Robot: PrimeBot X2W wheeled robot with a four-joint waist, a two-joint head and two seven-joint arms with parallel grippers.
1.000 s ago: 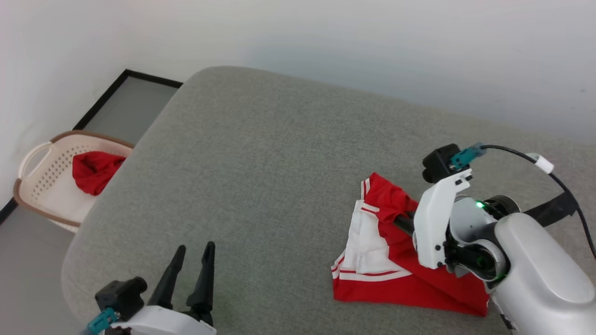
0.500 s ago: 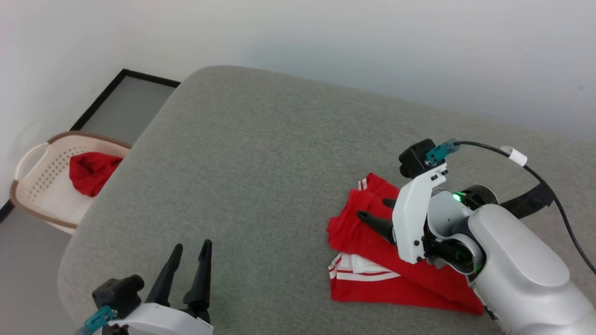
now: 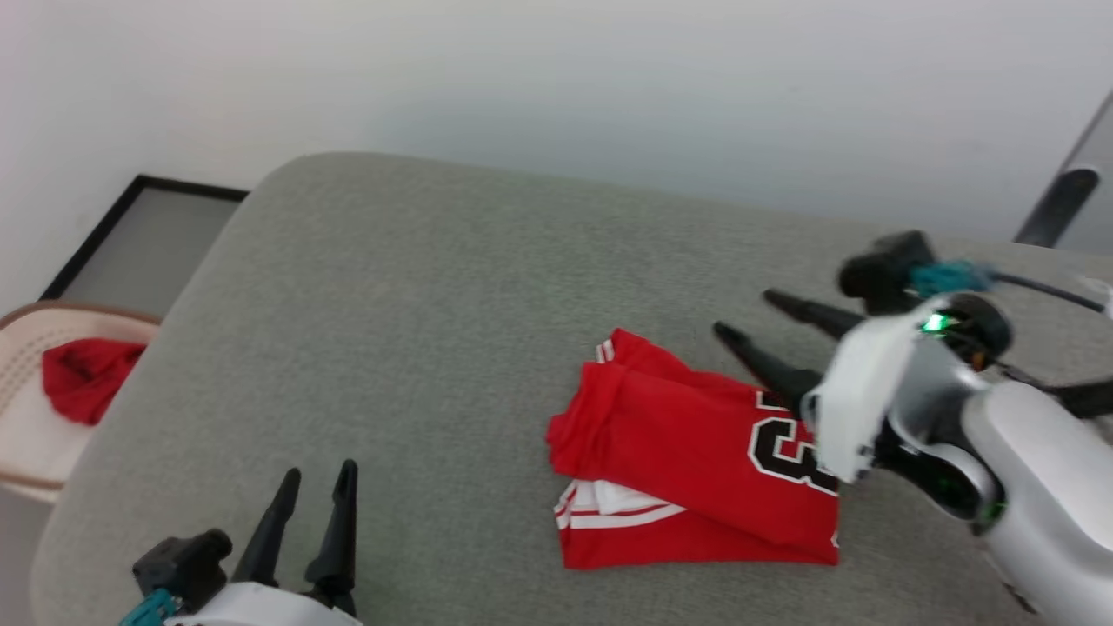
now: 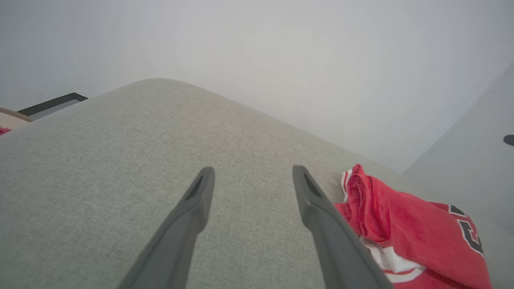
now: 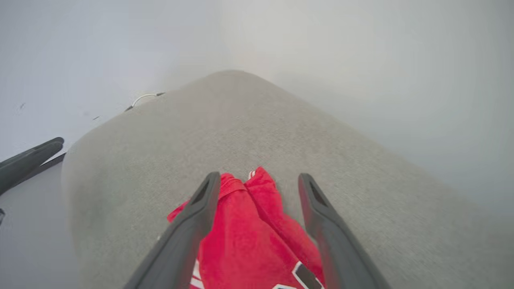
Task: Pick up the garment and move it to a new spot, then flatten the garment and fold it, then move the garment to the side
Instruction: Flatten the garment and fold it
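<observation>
The garment point(image 3: 687, 452), a red jersey with white striped trim and part of a black number showing, lies folded on the grey cushioned surface point(image 3: 452, 296), right of the middle. My right gripper point(image 3: 749, 315) hovers open just past its right edge, with nothing between the fingers. In the right wrist view the garment point(image 5: 249, 233) lies below and between that gripper's point(image 5: 259, 180) spread fingers. Down at the lower left my left gripper point(image 3: 317, 476) stands open, well away from the cloth. Its wrist view shows the garment point(image 4: 405, 228) to the right of the open left gripper point(image 4: 251, 173).
A beige perforated basket point(image 3: 22, 435) holding a plain red cloth bundle point(image 3: 83, 376) sits on the floor off the surface's left edge. A white wall runs behind. A dark slanted bar point(image 3: 1056, 204) stands at the far right.
My right gripper has opened, let go of the garment's folded layer and drawn back to the right. The top layer now lies flat with the number showing. The camera has shifted rightward.
</observation>
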